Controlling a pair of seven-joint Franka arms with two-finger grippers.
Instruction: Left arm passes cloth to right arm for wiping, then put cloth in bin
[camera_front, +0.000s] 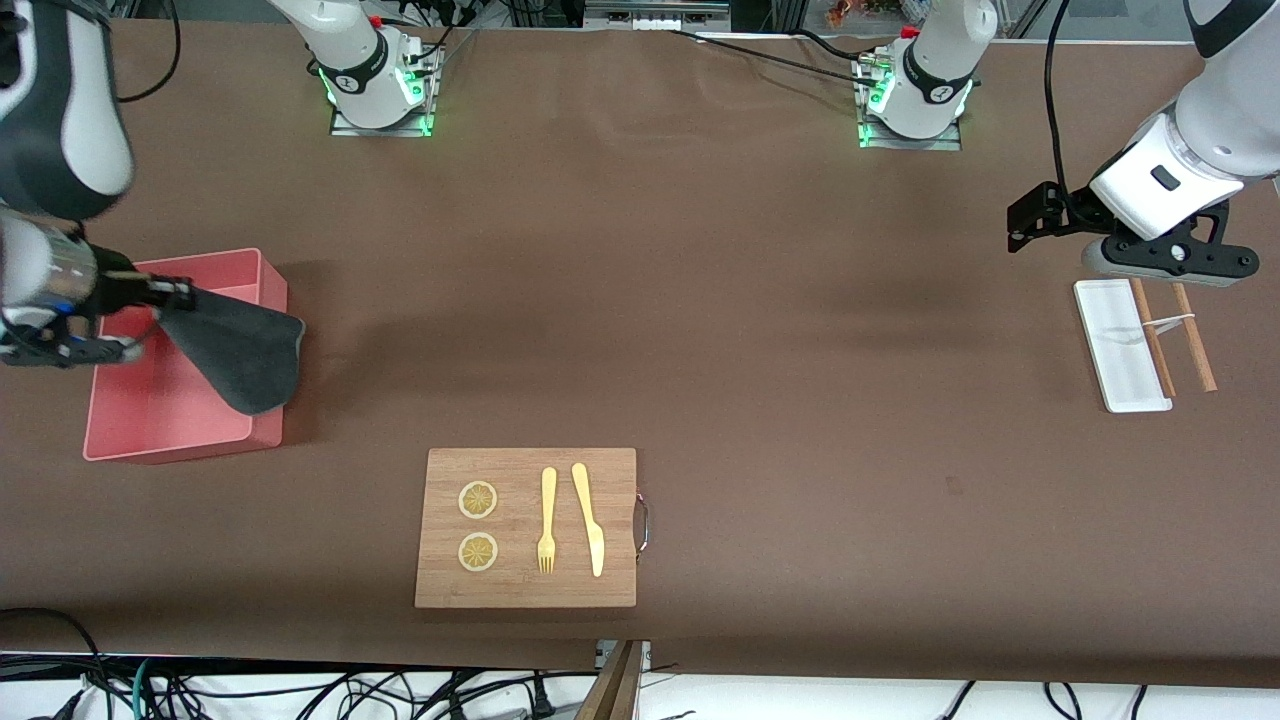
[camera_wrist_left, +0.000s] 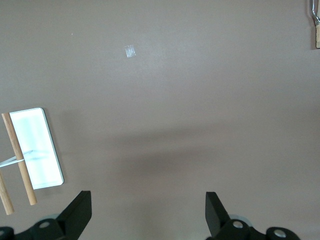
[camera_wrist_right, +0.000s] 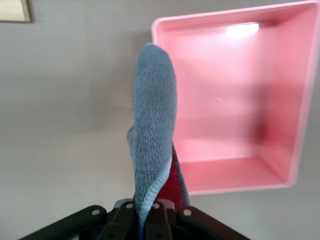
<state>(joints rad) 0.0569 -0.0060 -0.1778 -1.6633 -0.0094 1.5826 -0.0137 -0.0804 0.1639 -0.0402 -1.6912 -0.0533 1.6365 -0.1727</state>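
Cloth (camera_front: 245, 355), soft and limp, hangs over the bin's (camera_front: 262, 432) rim, pinched at one edge by my right gripper (camera_front: 150, 300); left gripper (camera_wrist_left: 147, 215) waits spread wide, empty, over the tray (camera_front: 1120, 345).

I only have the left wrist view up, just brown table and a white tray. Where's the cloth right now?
Observer: The right end effector holds the cloth, which hangs over the bin's edge toward the table's middle.
Operator: Is the bin empty?
Observer: In the right wrist view the bin's inside shows bare pink; nothing lies in it.
Operator: Which cloth face shows?
Observer: Mostly grey; the right wrist view shows a red strip near the end effector.
Operator: And my left end effector?
Observer: The left end effector is open, waiting above the table beside the white tray, toward the bases.
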